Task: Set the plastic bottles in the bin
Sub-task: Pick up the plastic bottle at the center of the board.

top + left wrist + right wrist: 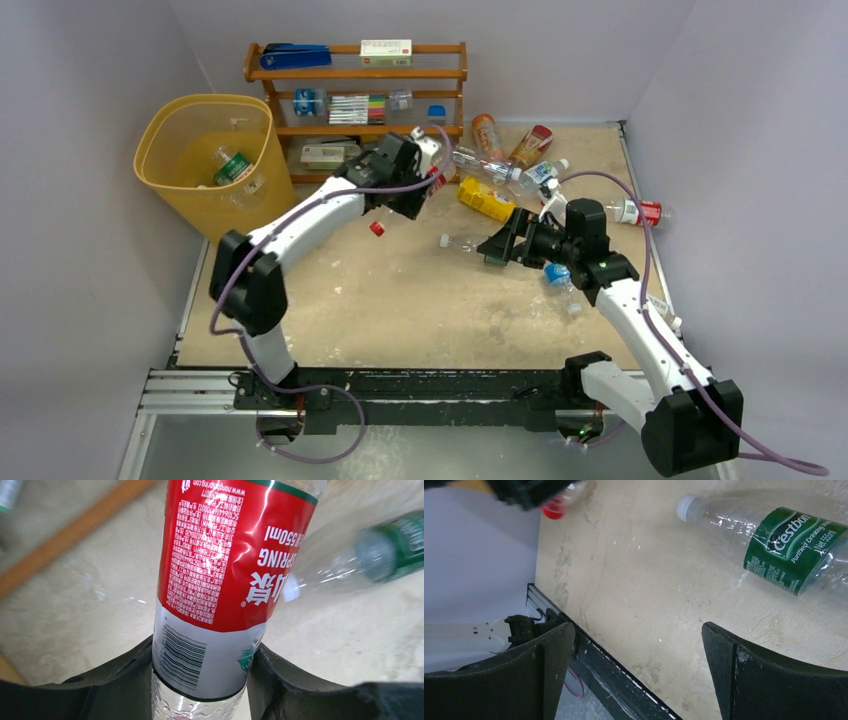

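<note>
My left gripper [202,662] is shut on a clear plastic bottle with a red label [225,555]; both fingers press its sides at the label's white end. From above, that gripper [398,205] hangs over the table's middle back, and the bottle's red cap [377,229] points down and to the left. The yellow mesh bin [152,140] stands at the back left with one green-labelled bottle [232,167] inside. My right gripper [492,248] is open and holds nothing, right of a clear green-labelled bottle with a white cap [794,545]. Several more bottles [500,168] lie at the back right.
A brown wooden shelf rack [360,75] with stationery stands against the back wall beside the bin. A yellow package [485,198] lies between the two grippers. A red-labelled bottle [640,211] rests by the right wall and a blue-labelled one [557,274] under my right arm.
</note>
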Motion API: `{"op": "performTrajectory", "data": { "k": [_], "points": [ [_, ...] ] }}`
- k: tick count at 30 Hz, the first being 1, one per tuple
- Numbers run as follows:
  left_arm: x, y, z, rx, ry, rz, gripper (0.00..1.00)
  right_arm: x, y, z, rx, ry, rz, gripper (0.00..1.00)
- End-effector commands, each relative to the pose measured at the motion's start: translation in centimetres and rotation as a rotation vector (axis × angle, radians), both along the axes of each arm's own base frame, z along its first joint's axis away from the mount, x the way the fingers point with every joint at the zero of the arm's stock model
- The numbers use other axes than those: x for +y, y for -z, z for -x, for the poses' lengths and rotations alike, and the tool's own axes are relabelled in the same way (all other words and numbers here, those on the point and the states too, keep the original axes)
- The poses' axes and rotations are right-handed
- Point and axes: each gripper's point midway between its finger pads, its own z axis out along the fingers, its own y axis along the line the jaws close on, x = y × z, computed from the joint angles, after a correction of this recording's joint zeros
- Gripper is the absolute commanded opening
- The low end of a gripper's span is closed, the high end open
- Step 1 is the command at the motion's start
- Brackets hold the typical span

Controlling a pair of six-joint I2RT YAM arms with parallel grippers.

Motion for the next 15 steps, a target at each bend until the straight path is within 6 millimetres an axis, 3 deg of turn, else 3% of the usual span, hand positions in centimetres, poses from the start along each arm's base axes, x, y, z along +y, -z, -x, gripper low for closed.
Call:
{"op": "performTrajectory", "data": {
  "k": [1,6,12,15],
  "points": [
    [0.8,-12.0,-0.4,-0.221,-0.056,0.141,0.48,0.5,-1.5,-0.5,-0.031,-0.026,-0.022,1.0],
    [4.1,-19.3,-1.3,-0.331,-0.173,0.234,0.49,0.7,-1.9,-0.5,-0.039,-0.027,-0.042,1.0],
    [11.1,-28.4,-3.3,-0.528,-0.374,0.347,0.5,0.9,-1.9,-0.6,-0.038,-0.046,-0.034,1.0],
    [14.5,-30.9,-3.7,-0.61,-0.47,0.326,0.5,1.0,-2.0,-0.7,-0.039,-0.053,-0.036,1.0]
  ]
}}
